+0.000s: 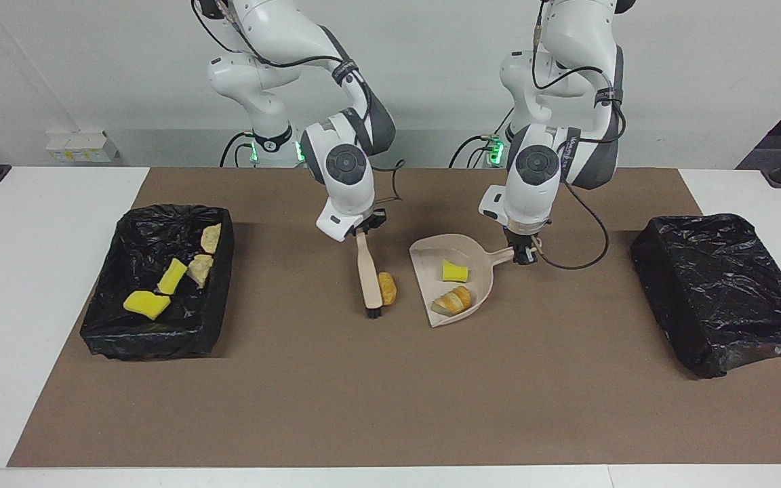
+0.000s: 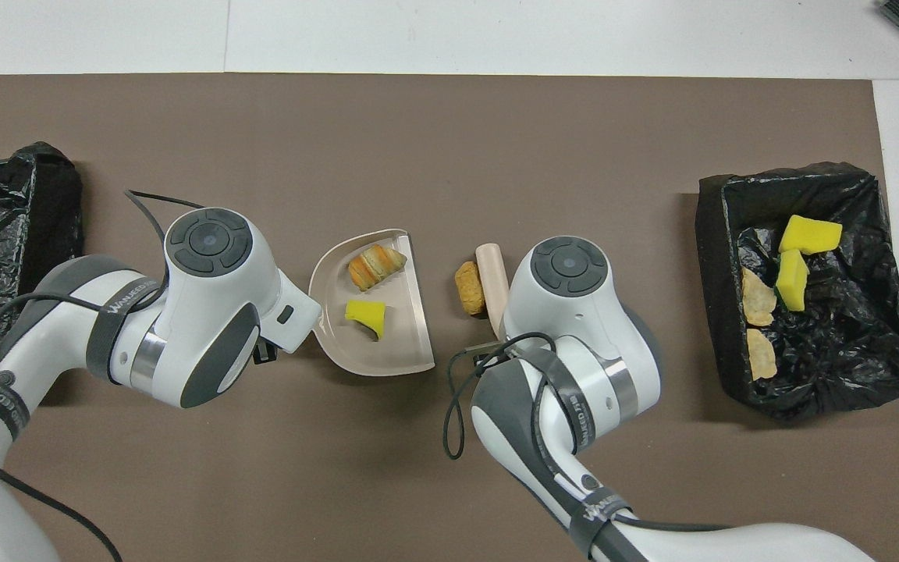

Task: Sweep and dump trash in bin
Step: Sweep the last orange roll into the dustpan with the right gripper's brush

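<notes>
My right gripper (image 1: 363, 232) is shut on the handle of a beige brush (image 1: 368, 271), whose black bristles rest on the mat. A golden-brown bread piece (image 1: 387, 288) lies against the brush, between it and the dustpan; it also shows in the overhead view (image 2: 468, 287). My left gripper (image 1: 523, 254) is shut on the handle of the beige dustpan (image 1: 429, 261), which sits flat on the mat. The dustpan holds a yellow sponge chunk (image 1: 455, 271) and a croissant bit (image 1: 453, 300). The black-lined bin (image 1: 153, 339) at the right arm's end holds two yellow sponge chunks (image 1: 146, 303) and two bread bits (image 1: 201, 270).
A second box wrapped in a black bag (image 1: 723, 291) stands at the left arm's end of the table. A brown mat (image 1: 390, 400) covers the table's middle. The brush and dustpan are near the middle, between the two bins.
</notes>
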Tool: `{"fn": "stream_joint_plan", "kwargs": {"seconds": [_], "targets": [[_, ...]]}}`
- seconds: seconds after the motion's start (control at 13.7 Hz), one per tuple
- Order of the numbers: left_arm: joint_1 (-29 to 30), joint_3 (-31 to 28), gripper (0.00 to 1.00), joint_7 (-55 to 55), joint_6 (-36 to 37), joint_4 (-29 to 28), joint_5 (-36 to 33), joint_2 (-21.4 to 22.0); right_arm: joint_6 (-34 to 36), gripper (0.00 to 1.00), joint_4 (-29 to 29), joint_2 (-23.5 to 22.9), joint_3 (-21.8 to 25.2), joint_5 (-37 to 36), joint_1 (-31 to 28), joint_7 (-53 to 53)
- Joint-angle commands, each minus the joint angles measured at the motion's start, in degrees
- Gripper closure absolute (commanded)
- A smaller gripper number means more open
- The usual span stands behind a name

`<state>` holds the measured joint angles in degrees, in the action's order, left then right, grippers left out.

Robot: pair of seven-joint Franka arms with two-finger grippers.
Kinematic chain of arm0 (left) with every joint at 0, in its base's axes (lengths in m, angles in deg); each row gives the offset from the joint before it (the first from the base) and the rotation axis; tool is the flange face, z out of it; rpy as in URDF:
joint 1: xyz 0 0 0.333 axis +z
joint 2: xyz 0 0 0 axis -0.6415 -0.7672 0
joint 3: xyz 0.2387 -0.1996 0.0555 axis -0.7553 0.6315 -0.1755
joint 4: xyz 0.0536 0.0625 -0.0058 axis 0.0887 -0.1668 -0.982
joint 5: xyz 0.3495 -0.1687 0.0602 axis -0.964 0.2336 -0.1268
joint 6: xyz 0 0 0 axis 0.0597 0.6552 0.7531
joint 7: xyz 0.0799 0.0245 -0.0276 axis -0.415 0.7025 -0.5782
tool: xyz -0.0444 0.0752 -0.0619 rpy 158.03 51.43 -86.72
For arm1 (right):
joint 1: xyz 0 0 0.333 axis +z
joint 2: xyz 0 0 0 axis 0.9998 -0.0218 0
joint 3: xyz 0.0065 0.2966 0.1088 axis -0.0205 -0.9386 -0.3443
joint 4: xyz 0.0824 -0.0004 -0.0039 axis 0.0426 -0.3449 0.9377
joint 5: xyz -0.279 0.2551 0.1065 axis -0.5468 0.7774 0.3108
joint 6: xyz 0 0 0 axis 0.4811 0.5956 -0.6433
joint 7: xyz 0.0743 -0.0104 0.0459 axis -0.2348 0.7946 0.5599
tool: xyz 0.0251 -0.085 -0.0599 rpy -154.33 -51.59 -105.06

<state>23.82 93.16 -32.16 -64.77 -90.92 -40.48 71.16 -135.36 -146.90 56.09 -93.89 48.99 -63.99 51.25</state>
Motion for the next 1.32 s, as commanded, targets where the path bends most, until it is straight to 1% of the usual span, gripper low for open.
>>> {"fn": "stream_joint_plan", "kwargs": {"seconds": [0.0, 0.07, 0.22, 0.37, 0.44, 0.51, 0.59, 0.66, 0.73, 0.8, 0.95, 1.02, 1.24], "targets": [[0.3, -0.1, 1.00, -1.7, -2.4, -4.0, 0.3, 2.6, -1.9, 1.00, 0.4, -0.6, -0.1, 6.0, 2.5, -1.2], [0.2, -0.1, 1.00, -1.5, -2.5, -4.1, 0.3, 2.8, -2.0, 1.00, 0.5, -0.5, -0.3, 8.1, 3.2, -1.2], [0.3, -0.1, 1.00, -1.3, -3.9, -4.7, 0.3, 2.9, -2.6, 1.00, 1.2, -0.3, -0.6, 14.1, 6.4, -1.7], [0.2, -0.1, 1.00, -1.8, -5.8, -5.4, 0.4, 3.2, -2.7, 1.00, 2.3, -0.5, -0.7, 15.1, 7.2, -1.6], [0.3, -0.1, 1.00, -1.6, -6.8, -6.0, 1.2, 3.3, -2.6, 1.00, 2.9, -0.6, -0.7, 17.0, 7.4, -1.6], [0.8, -0.1, 1.00, -0.6, -7.9, -7.0, 3.0, 3.4, -2.1, 1.00, 3.9, -0.7, -0.8, 18.2, 8.1, -1.6], [2.0, -0.1, 1.00, 3.3, -8.8, -7.1, 4.6, 3.4, -1.5, 1.00, 4.9, -0.7, -0.8, 18.4, 8.9, -1.7], [2.7, -0.2, 1.00, 7.6, -8.8, -7.1, 8.4, 3.4, -1.2, 1.00, 5.1, -0.6, -0.7, 18.2, 8.8, -2.3], [4.0, -0.2, 1.00, 10.7, -8.8, -7.1, 11.2, 3.4, 0.5, 1.00, 5.2, 0.2, -0.6, 17.3, 8.1, -1.9], [5.0, -0.2, 1.00, 12.8, -8.9, -7.1, 11.8, 3.3, 3.7, 1.00, 7.1, 1.2, -0.4, 17.7, 6.6, -2.4], [5.8, -0.1, 1.00, 13.8, -8.8, -7.0, 12.3, 3.2, 11.1, 1.00, 12.5, 1.6, -0.1, 18.1, 5.0, -3.9], [6.1, -0.2, 1.00, 14.0, -8.8, -6.4, 13.3, 2.8, 13.4, 1.00, 14.6, 1.9, -0.1, 17.1, 4.3, -5.8], [8.5, -0.2, 1.00, 19.4, -7.3, -4.3, 16.8, 1.9, 18.4, 1.00, 16.2, 3.5, 0.9, 16.0, 1.7, -6.2]]}}
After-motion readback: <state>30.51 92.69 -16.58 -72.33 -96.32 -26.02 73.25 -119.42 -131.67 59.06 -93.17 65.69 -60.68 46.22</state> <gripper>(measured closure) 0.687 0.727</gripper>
